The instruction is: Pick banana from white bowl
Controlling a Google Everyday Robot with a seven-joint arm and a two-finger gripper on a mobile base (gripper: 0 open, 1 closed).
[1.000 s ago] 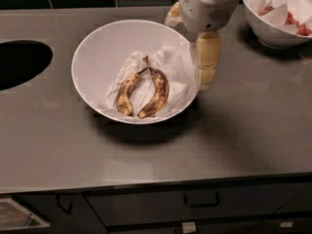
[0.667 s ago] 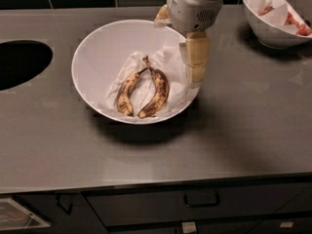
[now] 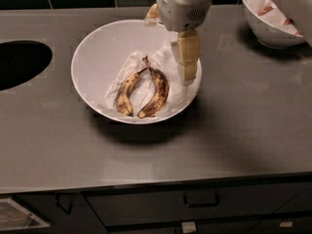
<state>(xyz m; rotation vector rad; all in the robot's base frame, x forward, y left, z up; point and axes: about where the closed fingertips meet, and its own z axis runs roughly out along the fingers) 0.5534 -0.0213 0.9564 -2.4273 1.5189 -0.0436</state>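
The white bowl [image 3: 95, 48] stands on the grey counter, lined with crumpled white paper, and holds two overripe bananas joined at the stems. The banana [image 3: 126, 92] is the slimmer, straighter one on the left, dull yellow with brown speckles. A fatter, darker, curved banana [image 3: 158, 92] lies to its right. My gripper [image 3: 181, 57] hangs over the bowl's right inner side, above and to the right of both bananas, open and empty. One cream finger [image 3: 188, 57] points down toward the paper.
A deeper white bowl [image 3: 270, 26] with red pieces stands at the back right. A dark round opening [image 3: 19, 62] is cut in the counter at the left. The counter's front edge runs above drawers [image 3: 200, 199].
My gripper has moved left, from the bowl's right rim to over its right inner side. The bananas and bowl have not moved.
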